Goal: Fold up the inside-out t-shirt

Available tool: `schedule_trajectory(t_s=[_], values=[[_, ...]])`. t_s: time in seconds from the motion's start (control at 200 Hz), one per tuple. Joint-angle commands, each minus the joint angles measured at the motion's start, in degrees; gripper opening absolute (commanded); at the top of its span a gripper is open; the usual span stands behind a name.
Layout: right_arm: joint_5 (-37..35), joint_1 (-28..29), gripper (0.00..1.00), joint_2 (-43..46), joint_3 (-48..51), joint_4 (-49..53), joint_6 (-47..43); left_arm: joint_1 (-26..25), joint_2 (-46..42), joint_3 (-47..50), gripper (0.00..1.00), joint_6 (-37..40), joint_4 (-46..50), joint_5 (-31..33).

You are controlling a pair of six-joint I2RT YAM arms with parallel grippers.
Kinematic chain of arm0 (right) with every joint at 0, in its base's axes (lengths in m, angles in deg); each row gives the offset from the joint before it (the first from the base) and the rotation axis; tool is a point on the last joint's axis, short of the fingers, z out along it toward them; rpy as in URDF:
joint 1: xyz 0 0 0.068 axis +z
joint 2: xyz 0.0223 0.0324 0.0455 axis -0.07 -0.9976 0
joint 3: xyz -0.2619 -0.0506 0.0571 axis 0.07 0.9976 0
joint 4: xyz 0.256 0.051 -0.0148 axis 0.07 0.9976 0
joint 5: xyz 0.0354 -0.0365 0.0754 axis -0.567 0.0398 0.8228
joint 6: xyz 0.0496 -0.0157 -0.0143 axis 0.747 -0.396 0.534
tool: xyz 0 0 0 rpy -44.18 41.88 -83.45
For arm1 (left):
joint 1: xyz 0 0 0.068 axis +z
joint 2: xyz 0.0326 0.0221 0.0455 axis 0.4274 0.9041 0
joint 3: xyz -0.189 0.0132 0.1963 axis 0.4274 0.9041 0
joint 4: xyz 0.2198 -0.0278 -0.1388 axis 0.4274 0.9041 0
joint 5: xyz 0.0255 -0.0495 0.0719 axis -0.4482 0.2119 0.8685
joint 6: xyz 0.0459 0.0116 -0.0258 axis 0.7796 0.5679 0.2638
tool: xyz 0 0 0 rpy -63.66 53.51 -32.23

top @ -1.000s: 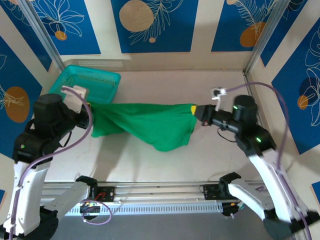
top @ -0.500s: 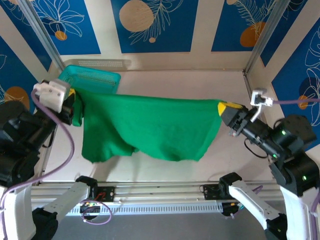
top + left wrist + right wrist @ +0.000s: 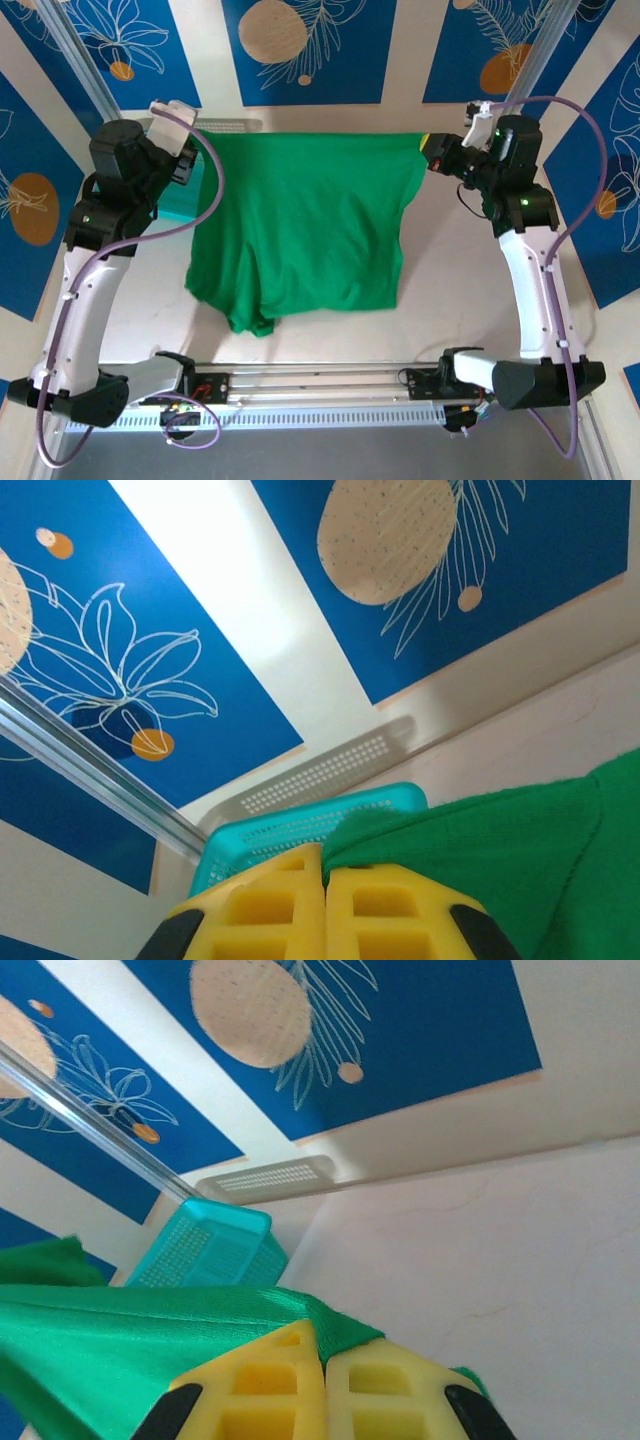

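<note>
I am looking down on the pale bench (image 3: 450,260). Over it the green t-shirt (image 3: 310,220) is hanging spread wide between both arms, its top edge stretching taut along the far side and its lower edge drooping toward the near rail. The teal basket (image 3: 300,830) is sitting far left, behind the cloth. My left claw (image 3: 325,875) is clenching one top corner, and my right claw (image 3: 322,1355) is clenching the other.
</note>
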Motion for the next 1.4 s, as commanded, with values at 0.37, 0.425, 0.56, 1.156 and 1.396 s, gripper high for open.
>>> schedule_trajectory(t_s=[0.37, 0.425, 0.56, 1.156, 1.396], values=[[7.17, 0.5, 0.0, 28.92, -0.44, 12.54, 5.48, 0.58, -20.75, -0.1, 0.0, -1.38, -6.04, -11.84], [7.79, 0.46, 0.0, 29.42, -2.42, 14.37, 6.0, 0.6, -21.06, -1.91, 0.0, -3.16, -4.78, -13.62], [7.39, 0.56, 0.0, 28.02, -6.41, 16.1, 6.73, 0.6, -18.39, -6.51, 0.0, -4.0, -2.03, -16.06], [-3.46, -2.61, 0.0, -10.34, 8.48, -2.63, 0.36, 0.5, 32.62, -6.39, 0.0, 3.5, -1.95, -21.15], [1.8, -7.09, 0.28, -40.26, -2.01, -12.27, 5.24, 0.34, 68.63, -42.68, 0.63, -8.88, 12.93, -11.58]])
